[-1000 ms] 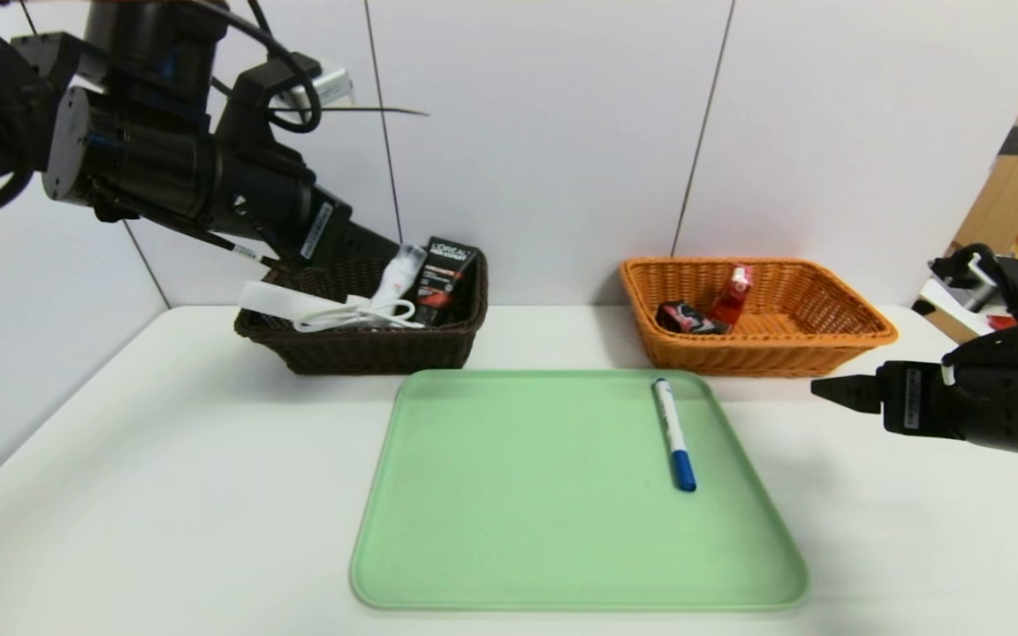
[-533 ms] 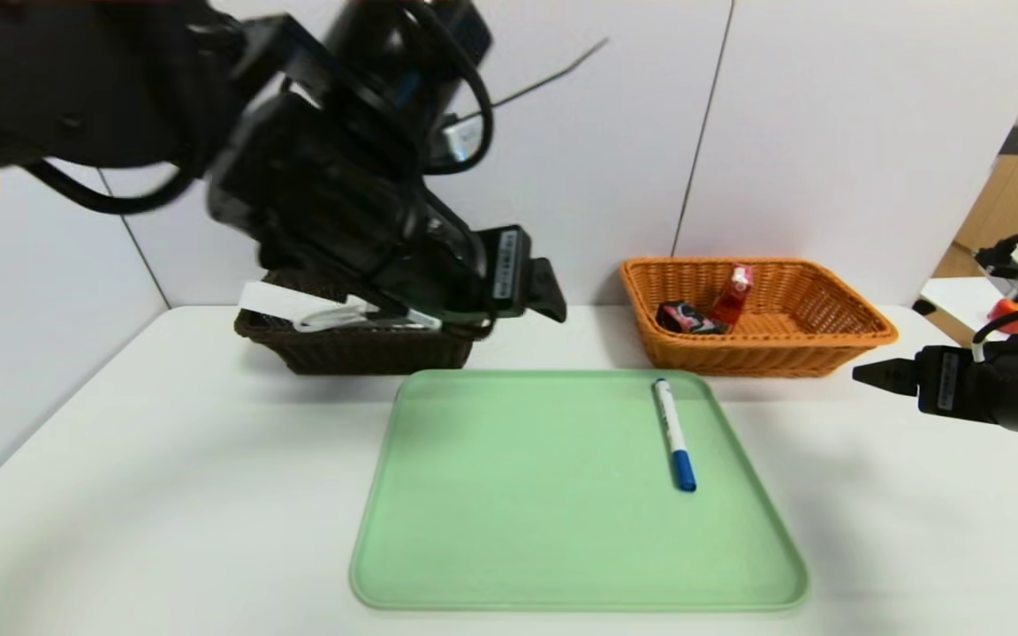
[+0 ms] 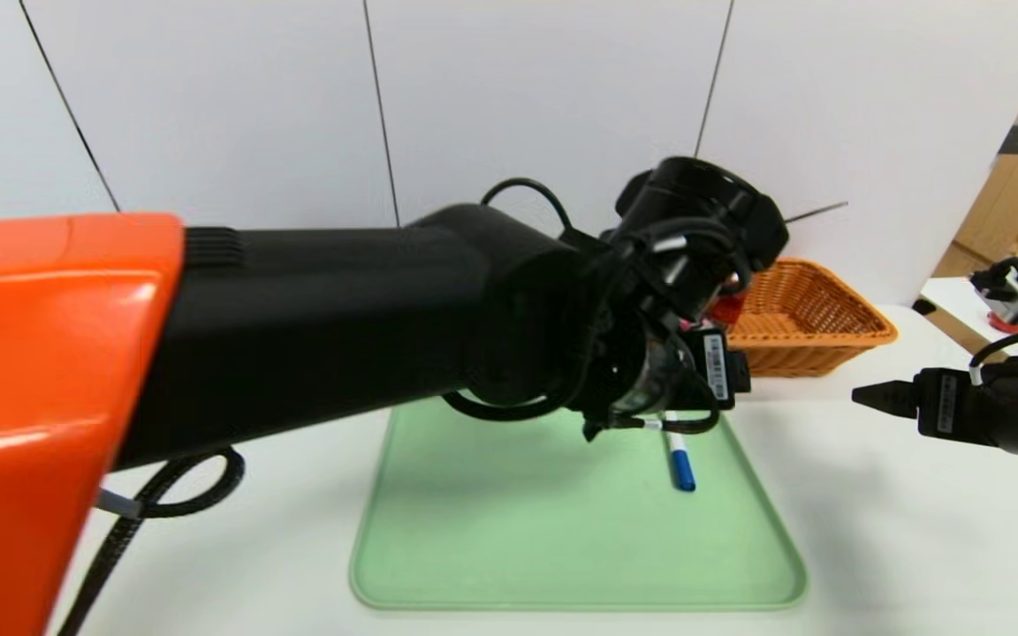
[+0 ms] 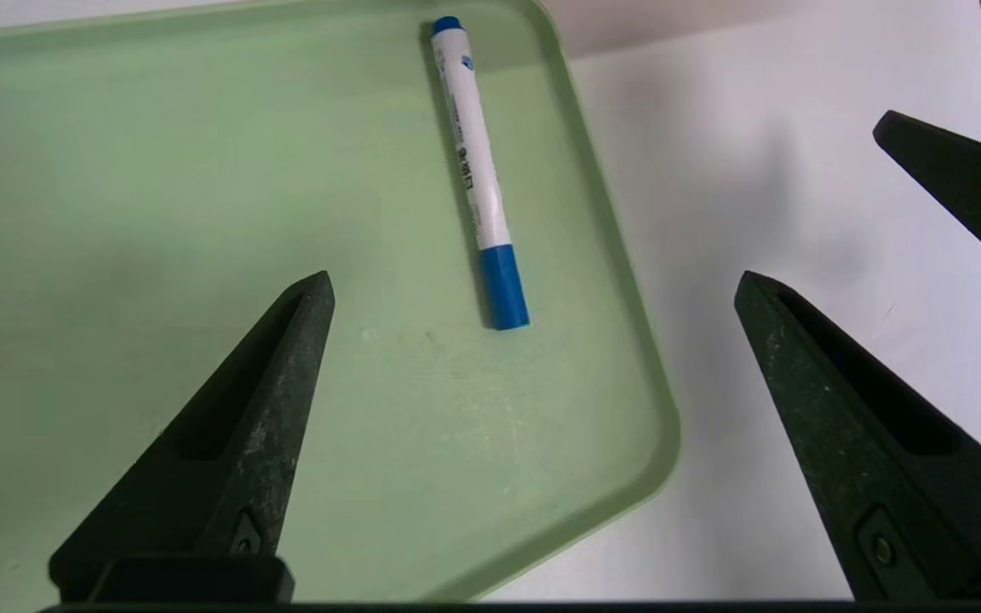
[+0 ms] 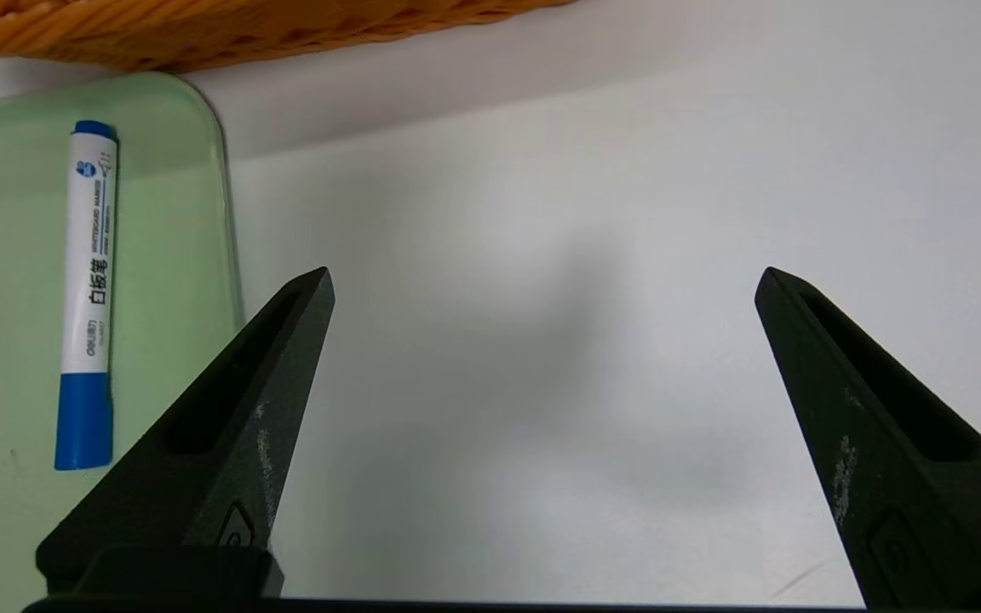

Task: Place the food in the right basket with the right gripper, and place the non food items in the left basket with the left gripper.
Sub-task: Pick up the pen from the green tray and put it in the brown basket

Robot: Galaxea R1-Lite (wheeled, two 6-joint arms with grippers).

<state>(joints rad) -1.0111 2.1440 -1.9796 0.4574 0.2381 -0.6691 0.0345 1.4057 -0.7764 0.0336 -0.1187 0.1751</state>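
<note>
A white marker with a blue cap lies on the right part of the green tray. My left gripper hangs open above the tray, with the marker's cap just ahead of the gap between its fingertips, nothing held. Its orange-and-black arm crosses the head view and hides the left basket. The orange-tan right basket shows partly; a sliver of a red bottle peeks past the arm. My right gripper hovers open and empty over bare table, right of the tray.
The tray's rounded near corner lies below the left gripper. The right gripper's tips show beyond the tray's edge in the left wrist view. White wall panels stand behind the table.
My left arm has swung from the left basket across to the tray's right side above the marker, its jaws spreading wider. The right gripper drew back slightly to the right.
</note>
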